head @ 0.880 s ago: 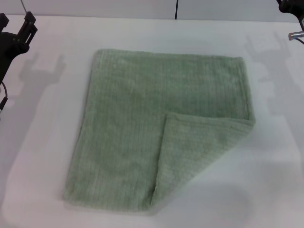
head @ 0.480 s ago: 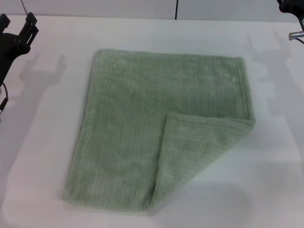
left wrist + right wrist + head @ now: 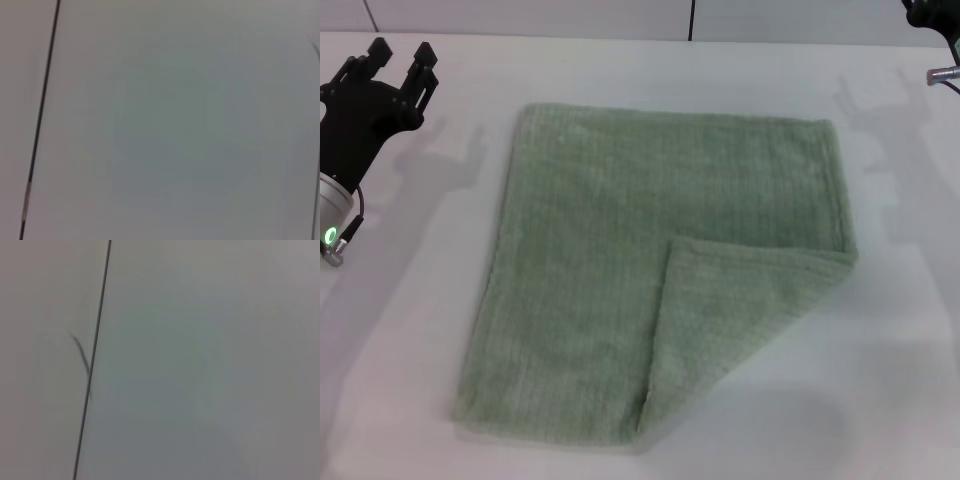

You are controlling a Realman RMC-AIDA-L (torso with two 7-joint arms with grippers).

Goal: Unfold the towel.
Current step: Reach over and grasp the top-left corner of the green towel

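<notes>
The pale sage-green towel (image 3: 620, 260) lies flat on the white table (image 3: 410, 330) in the head view. Its near right corner is folded over onto the cloth as a triangular flap (image 3: 730, 320). My left gripper (image 3: 400, 58) is open and empty at the far left, above the table and apart from the towel's far left corner. Only a bit of my right arm (image 3: 932, 20) shows at the top right corner, far from the towel. Both wrist views show only a plain pale surface with a dark seam.
The table's far edge meets a wall with a dark vertical seam (image 3: 692, 18). Bare table surrounds the towel on all sides.
My left gripper has moved right and into view, toward the towel's far left corner. The towel and the right arm have not moved.
</notes>
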